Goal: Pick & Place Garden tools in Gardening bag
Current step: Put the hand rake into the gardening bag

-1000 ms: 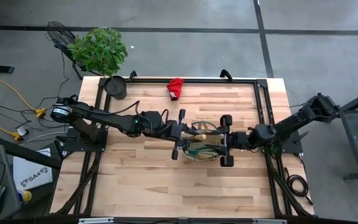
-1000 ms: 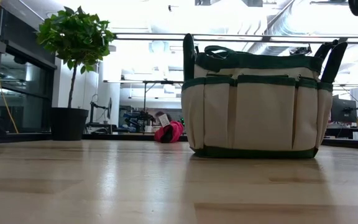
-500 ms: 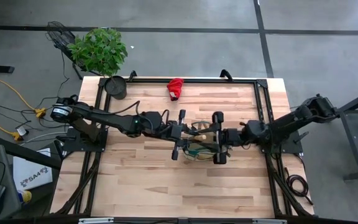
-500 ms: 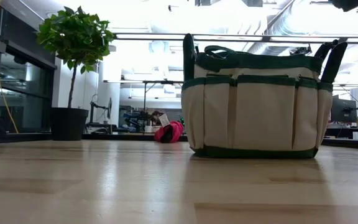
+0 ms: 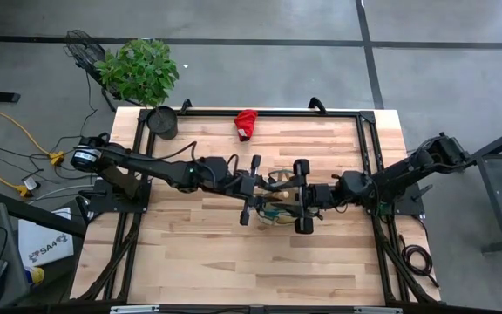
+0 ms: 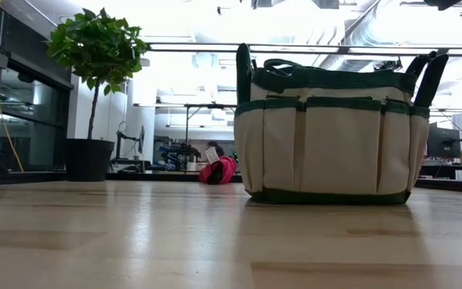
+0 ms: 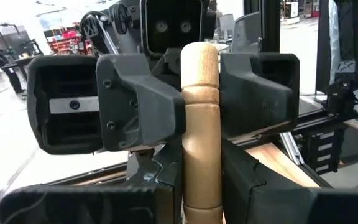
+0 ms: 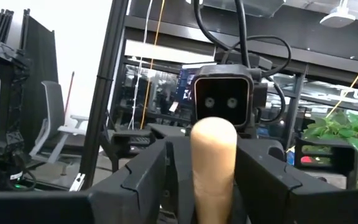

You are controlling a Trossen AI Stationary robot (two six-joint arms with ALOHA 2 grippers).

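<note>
the wooden handle (image 7: 200, 124) of a garden tool stands upright between the fingers of my left gripper (image 7: 199, 180), which pinches it just above the gardening bag (image 6: 331, 132) at mid-table. my right gripper (image 8: 213, 186) faces the left from the opposite side, its fingers set either side of the same rounded handle end; i cannot tell whether they press on it. the bag, tan with green trim, sits upright on the wooden table (image 5: 199, 253). a red glove (image 5: 246, 124) lies well apart near the far edge. a black pot (image 5: 163, 122) with a leafy plant (image 5: 138, 70) stands at the far left corner.
</note>
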